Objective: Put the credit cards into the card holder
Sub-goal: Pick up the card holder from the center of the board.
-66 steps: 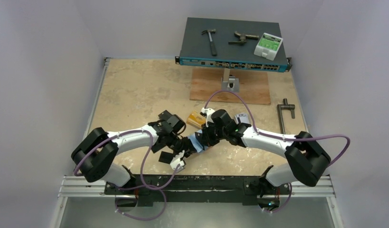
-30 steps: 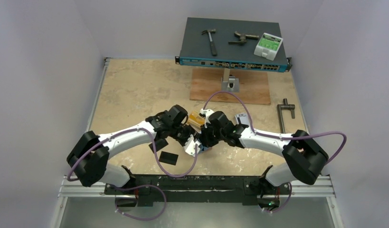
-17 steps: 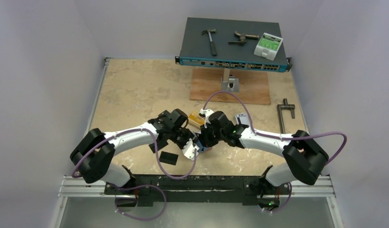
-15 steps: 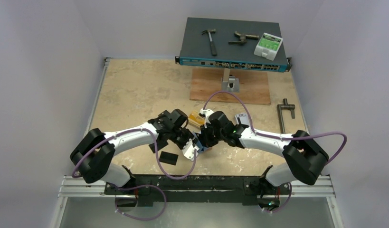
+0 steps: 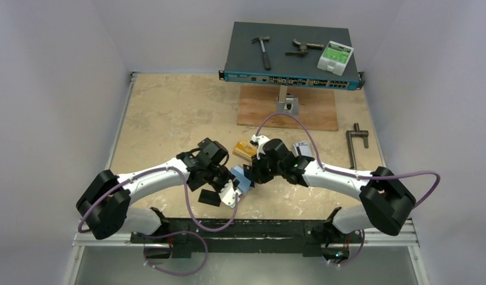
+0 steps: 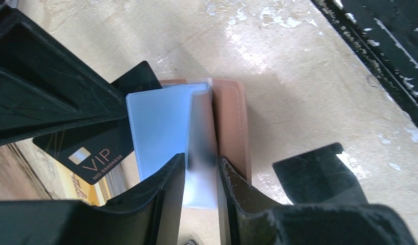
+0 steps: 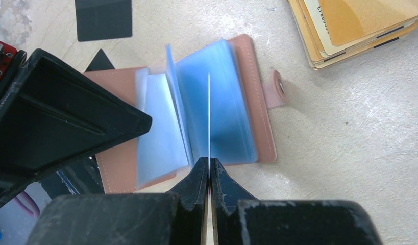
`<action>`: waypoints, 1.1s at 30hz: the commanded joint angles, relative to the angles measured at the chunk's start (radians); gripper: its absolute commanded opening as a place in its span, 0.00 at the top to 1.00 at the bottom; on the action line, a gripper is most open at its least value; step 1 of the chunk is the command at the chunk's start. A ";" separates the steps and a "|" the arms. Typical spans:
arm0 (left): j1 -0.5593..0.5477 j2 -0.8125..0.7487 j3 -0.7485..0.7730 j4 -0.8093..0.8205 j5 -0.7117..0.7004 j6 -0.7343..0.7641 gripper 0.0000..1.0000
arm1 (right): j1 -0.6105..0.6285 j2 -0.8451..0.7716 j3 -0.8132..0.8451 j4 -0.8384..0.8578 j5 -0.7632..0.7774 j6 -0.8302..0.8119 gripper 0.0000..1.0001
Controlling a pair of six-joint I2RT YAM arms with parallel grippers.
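A gold card stack [image 7: 349,25] lies beyond my right gripper [image 7: 208,164], with a loose black card [image 7: 103,18] off to its left. Its fingers press tight on a black VIP card [image 6: 89,153]. My left gripper [image 6: 200,162] brackets one blue sleeve [image 6: 161,132]; whether it is clamped I cannot tell. The salmon card holder [image 7: 260,102] lies open beneath both, leaves fanned.

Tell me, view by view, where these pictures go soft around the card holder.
Left wrist: a plastic sleeve of the card holder smears to grey between the left gripper's fingers, while the VIP card reads sharp. Right wrist: the blue sleeves blur at their top edges; the orange-gold cards are crisp. Top external: even light, soft shadows, no glare.
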 commanded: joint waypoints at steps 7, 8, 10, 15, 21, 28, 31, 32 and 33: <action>0.005 -0.106 -0.081 -0.021 0.007 0.024 0.73 | 0.005 -0.083 -0.008 0.028 -0.068 -0.018 1.00; 0.005 -0.115 -0.086 -0.018 0.007 0.021 0.73 | 0.005 -0.089 -0.005 0.024 -0.075 -0.023 1.00; 0.005 -0.136 -0.092 -0.026 0.008 0.017 0.73 | 0.005 -0.101 -0.002 0.024 -0.096 -0.031 1.00; 0.002 -0.174 -0.100 -0.046 0.018 0.004 0.73 | 0.004 -0.094 0.012 0.038 -0.160 -0.053 1.00; -0.003 -0.206 -0.130 -0.058 0.012 0.019 0.74 | 0.005 -0.046 0.028 0.078 -0.241 -0.053 1.00; -0.006 -0.285 -0.154 -0.012 -0.010 -0.007 0.75 | 0.005 0.003 0.047 0.104 -0.304 -0.058 1.00; -0.007 -0.341 -0.178 0.068 -0.020 -0.058 0.75 | 0.004 0.034 0.060 0.109 -0.325 -0.062 1.00; -0.006 -0.359 -0.185 0.079 -0.019 -0.069 0.75 | 0.005 0.041 0.063 0.111 -0.329 -0.063 1.00; -0.007 -0.374 -0.190 0.077 -0.015 -0.071 0.75 | 0.005 0.049 0.065 0.113 -0.331 -0.062 1.00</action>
